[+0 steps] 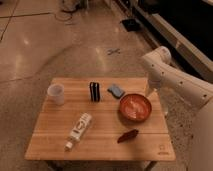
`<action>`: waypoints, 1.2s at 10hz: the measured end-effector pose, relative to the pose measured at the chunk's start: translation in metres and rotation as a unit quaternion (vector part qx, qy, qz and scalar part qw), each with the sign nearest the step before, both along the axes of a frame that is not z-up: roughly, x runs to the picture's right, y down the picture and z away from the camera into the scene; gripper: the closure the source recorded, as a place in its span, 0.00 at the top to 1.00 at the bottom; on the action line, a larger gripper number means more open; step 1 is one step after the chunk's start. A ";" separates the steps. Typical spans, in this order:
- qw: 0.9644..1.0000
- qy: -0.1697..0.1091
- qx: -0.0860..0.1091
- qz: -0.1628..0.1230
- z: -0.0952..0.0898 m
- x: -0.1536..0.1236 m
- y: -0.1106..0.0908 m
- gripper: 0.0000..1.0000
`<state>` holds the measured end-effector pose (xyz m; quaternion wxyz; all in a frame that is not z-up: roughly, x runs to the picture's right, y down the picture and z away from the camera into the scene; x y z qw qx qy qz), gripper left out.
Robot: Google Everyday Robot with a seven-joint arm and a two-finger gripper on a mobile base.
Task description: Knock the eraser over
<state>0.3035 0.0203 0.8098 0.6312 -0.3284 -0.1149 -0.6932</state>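
The gripper (pixel 149 93) hangs at center right of the frame, at the far right edge of the bench (pixel 105 145), well up behind the red bowl's right side. It is open. The eraser (pixel 94 91) stands upright at upper center, just left of the blue-grey pad (pixel 116 90). A low leftward sweep would likely shove the red bowl first.

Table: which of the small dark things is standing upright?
The black eraser, between cup and blue pad; pad and red piece lie flat. The gripper hangs behind the bowl's right side.
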 end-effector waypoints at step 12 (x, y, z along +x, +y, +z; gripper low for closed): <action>0.996 -0.087 -0.016 -0.028 0.000 -0.134 0.018 0.80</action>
